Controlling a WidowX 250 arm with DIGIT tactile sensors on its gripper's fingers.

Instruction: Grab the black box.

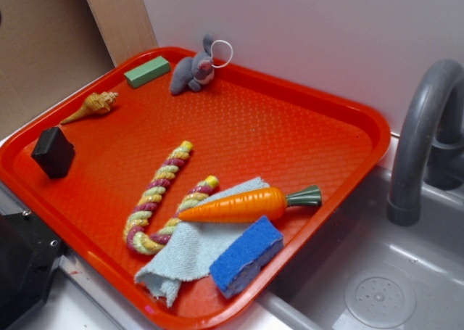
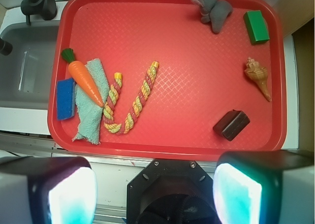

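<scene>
- At the bottom of the wrist view the gripper fills the foreground: its two pale pads sit far apart at lower left and lower right with nothing between them, so the hand is released and empty, well above the tray and clear of every object
- It hangs off the tray's near edge rather than over the target, which I judge to be a survey pose: from here the whole tray is in sight before any descent is chosen
- Just beyond the gripper, at lower right of the wrist view, the black box lies on the red tray close to the near rim and the right-hand corner; in the exterior view it is at the left edge of the frame
- It is a small matte dark block with angular faces, one ridge turned upward, lying skewed to the tray edges and apart from everything else, so there is free room on both sides for the fingers
- Past it on the right sits a shell, near but not touching
- Farther still, at upper right, lies the green block, with a grey plush toy beside it
- At the left, well apart from the box, a rope, carrot, cloth and blue sponge cluster by the sink
</scene>
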